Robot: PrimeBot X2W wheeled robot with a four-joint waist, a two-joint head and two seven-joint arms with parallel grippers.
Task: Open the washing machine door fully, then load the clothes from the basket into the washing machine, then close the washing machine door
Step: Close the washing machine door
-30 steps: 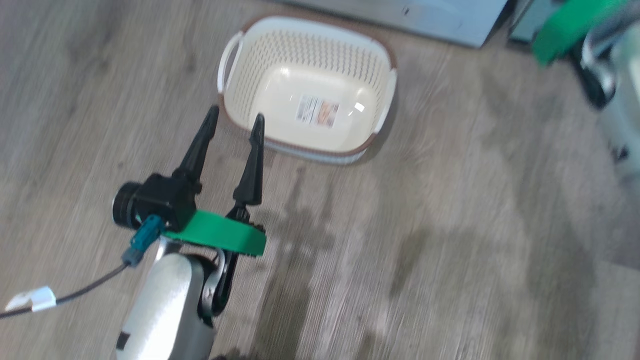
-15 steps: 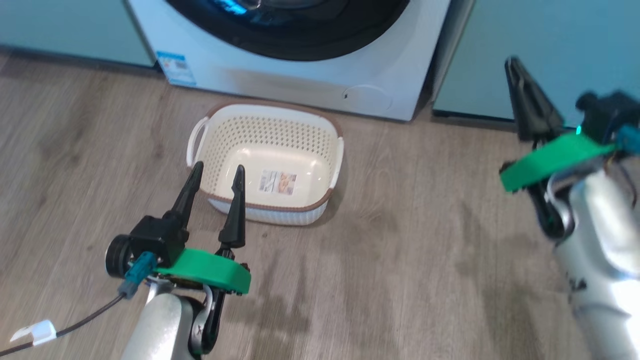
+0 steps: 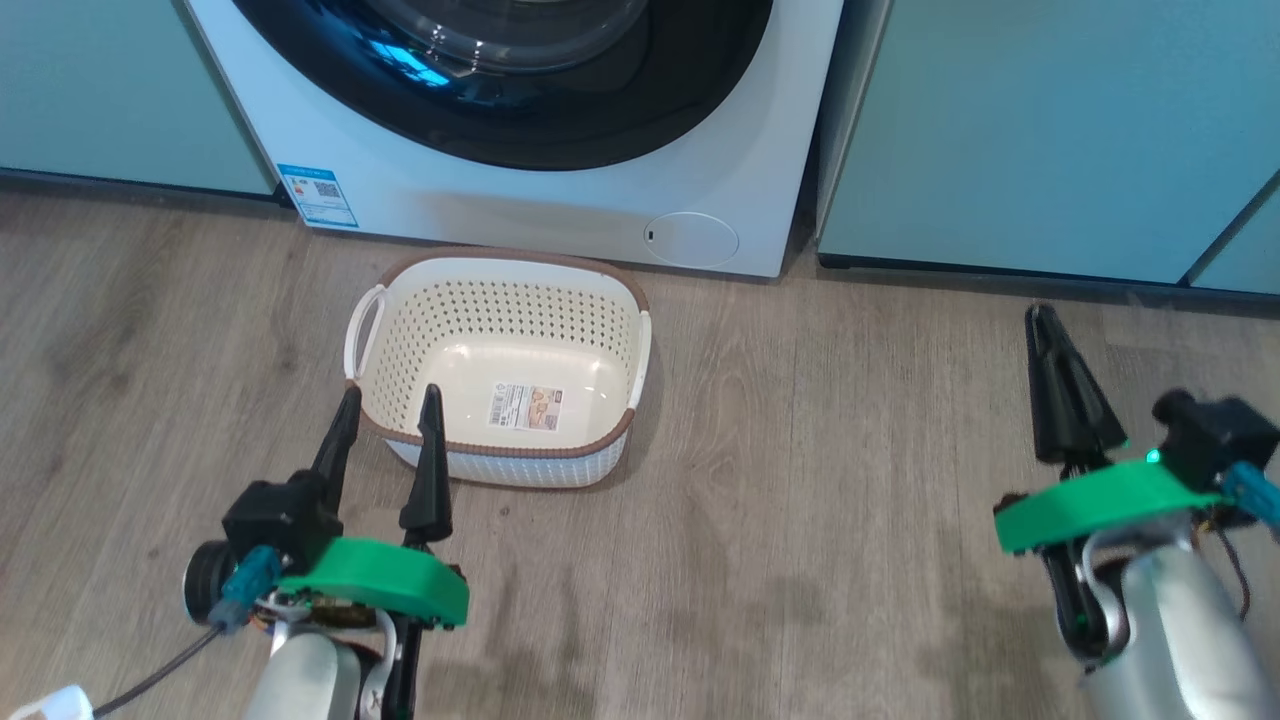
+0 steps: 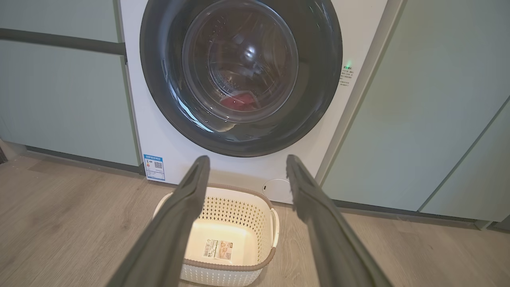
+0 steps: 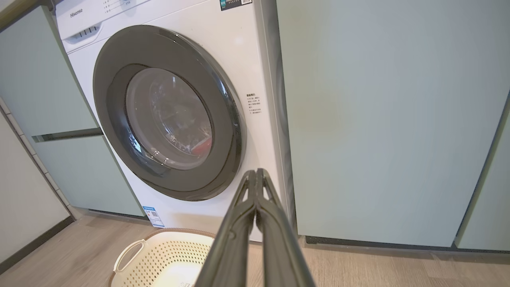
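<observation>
The washing machine door point(image 4: 241, 75) is being kept shut against the washing machine point(image 3: 520, 205), its black rim sitting flush with the white front. Through the domed glass the clothes point(image 4: 239, 101) are being shown as a red heap lying low inside the drum, so the loading is being judged as done, and the closing too by the look of the door. The basket point(image 3: 505, 258) is being left on the floor point(image 3: 820, 520) just in front of the washing machine, below the door, with nothing in it but the label on its base. That spot is probably being used because it keeps the carry from basket to drum short.

The left end effector point(image 3: 391, 395) is being held with its fingers spread wide and nothing between them, on the side of the basket away from the washing machine, tips close to that rim. The right end effector point(image 3: 1042, 320) is being held with its fingers pressed together on nothing, off to the right of the washing machine, before the teal cabinet point(image 3: 1000, 130), likely so that the door's front is being kept free.
</observation>
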